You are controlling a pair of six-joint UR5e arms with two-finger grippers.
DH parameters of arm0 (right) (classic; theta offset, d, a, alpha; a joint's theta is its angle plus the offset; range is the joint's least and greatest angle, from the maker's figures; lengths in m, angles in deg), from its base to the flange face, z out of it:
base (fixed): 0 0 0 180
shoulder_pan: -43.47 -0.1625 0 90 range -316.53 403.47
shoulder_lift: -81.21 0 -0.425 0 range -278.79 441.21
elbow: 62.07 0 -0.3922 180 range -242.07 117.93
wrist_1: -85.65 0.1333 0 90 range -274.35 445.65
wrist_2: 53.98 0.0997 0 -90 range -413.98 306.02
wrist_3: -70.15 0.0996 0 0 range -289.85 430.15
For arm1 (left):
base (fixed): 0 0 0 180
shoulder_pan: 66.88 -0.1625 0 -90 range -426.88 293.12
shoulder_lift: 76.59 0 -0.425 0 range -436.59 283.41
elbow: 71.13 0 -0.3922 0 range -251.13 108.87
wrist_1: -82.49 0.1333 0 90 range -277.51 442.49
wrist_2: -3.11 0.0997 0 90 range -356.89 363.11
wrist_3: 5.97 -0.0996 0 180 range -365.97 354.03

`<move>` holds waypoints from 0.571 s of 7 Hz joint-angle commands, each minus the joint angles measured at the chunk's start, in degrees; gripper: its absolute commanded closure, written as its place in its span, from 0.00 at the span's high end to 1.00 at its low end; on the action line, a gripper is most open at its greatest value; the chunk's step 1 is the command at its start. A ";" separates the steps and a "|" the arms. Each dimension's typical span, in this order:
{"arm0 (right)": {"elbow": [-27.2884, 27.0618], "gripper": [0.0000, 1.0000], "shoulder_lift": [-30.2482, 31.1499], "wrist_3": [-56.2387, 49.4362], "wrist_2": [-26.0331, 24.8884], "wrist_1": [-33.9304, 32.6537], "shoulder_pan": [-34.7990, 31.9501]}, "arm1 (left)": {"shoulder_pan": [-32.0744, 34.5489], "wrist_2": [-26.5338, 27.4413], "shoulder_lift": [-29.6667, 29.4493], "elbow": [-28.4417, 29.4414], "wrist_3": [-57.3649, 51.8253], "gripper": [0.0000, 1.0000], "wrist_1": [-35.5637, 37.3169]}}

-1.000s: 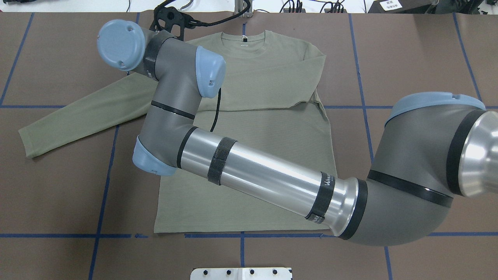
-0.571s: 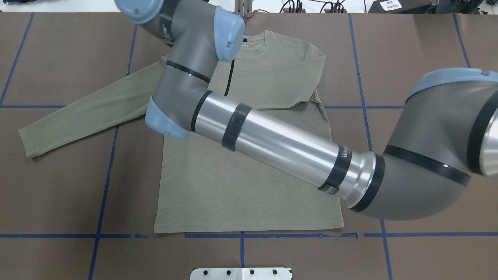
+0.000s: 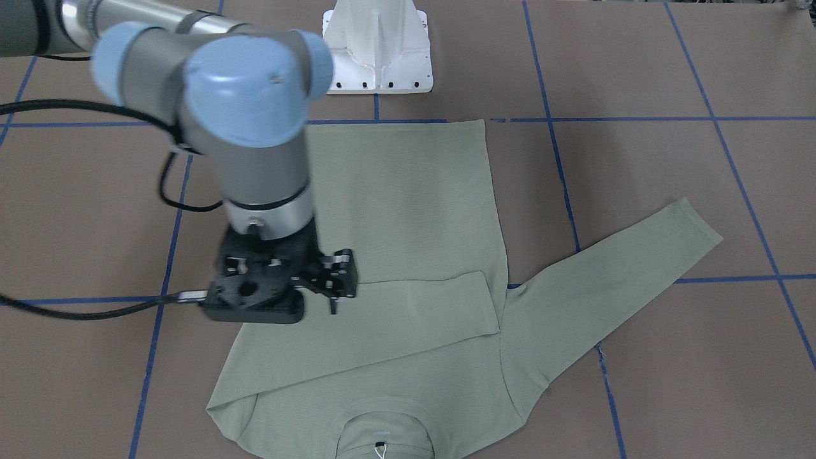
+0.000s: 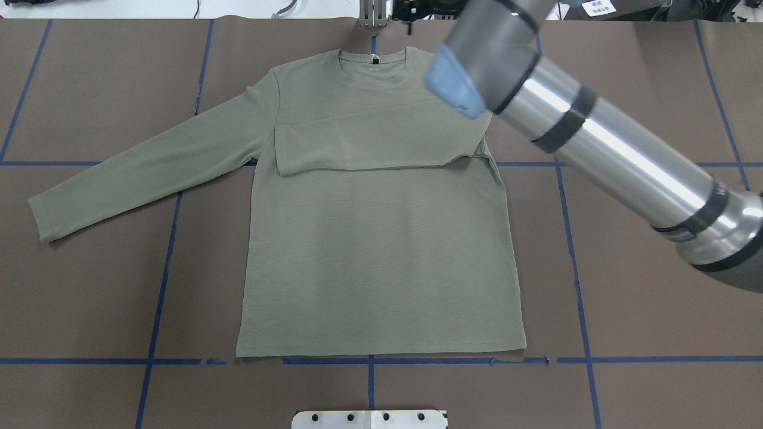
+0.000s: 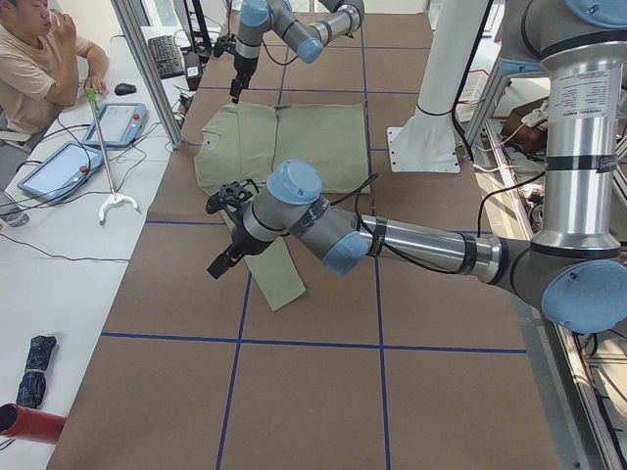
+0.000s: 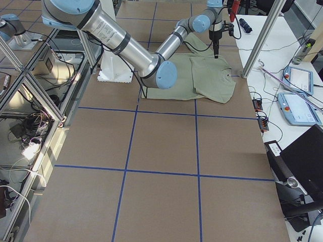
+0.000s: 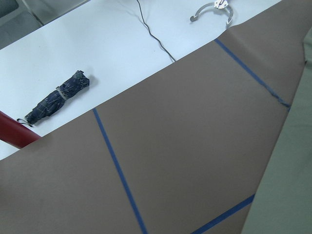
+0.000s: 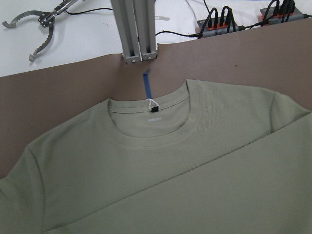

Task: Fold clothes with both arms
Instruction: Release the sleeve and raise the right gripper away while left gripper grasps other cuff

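Note:
The pale green shirt (image 4: 381,250) lies flat on the brown table, neck at the far edge. One sleeve (image 4: 381,140) is folded across the chest. The other sleeve (image 4: 143,167) stretches out to the side. My right arm (image 4: 596,137) reaches over the shirt's left shoulder. Its gripper (image 3: 312,299) hangs above the folded shoulder (image 3: 268,376), looks open and holds nothing. The right wrist view looks down on the neck (image 8: 151,122) and tag string. My left gripper (image 5: 220,262) shows only in the exterior left view, hovering beside the outstretched sleeve (image 5: 274,274); it holds nothing, but I cannot tell whether it is open.
The white pedestal base (image 3: 377,51) stands at the near table edge. An aluminium post (image 8: 136,29) rises behind the collar. A person (image 5: 39,59) sits at a side table with tablets. A folded umbrella (image 7: 57,97) and a red tube (image 7: 14,134) lie off the table's end.
My right arm has swung from over the shirt's right shoulder across to the left shoulder, uncovering the chest. The shirt has not moved.

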 commanded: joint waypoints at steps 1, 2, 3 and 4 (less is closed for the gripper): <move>-15.17 1.00 19.61 -19.31 10.68 0.13 -11.09 | -7.76 -3.18 9.01 0.83 9.76 1.00 -15.79; -18.97 1.00 26.13 -22.86 11.67 0.48 -12.70 | -14.22 5.62 12.35 1.17 10.16 1.00 -19.26; -21.62 1.00 30.89 -24.99 13.85 0.57 -13.93 | -20.38 11.02 12.91 1.53 10.16 1.00 -19.55; -25.65 1.00 35.47 -24.66 14.22 0.57 -14.47 | -26.53 17.34 12.83 4.05 10.16 1.00 -19.73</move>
